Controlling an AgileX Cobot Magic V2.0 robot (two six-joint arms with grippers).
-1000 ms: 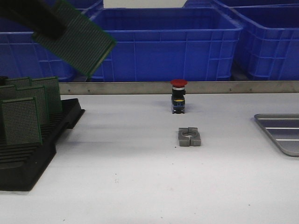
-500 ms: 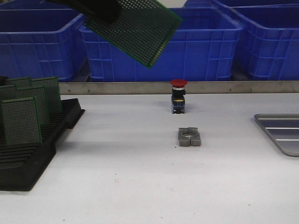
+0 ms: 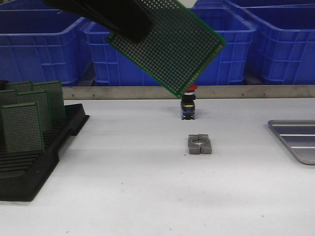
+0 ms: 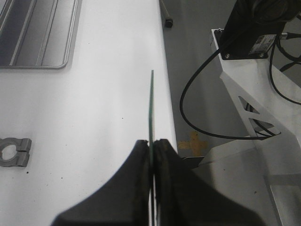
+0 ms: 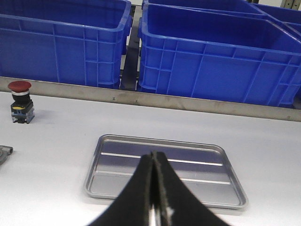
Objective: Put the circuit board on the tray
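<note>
The left gripper (image 4: 152, 143) pinches the circuit board (image 3: 167, 42) by one edge, carrying it high to clear clutter toward the tray (image 3: 295, 138) at the table's right edge.

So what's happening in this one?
The left gripper is shut on a green circuit board, holding it tilted in the air above the table's middle. The grey tray sits empty off to the right. More boards stand in the black rack. The right gripper hangs shut, holding nothing.
</note>
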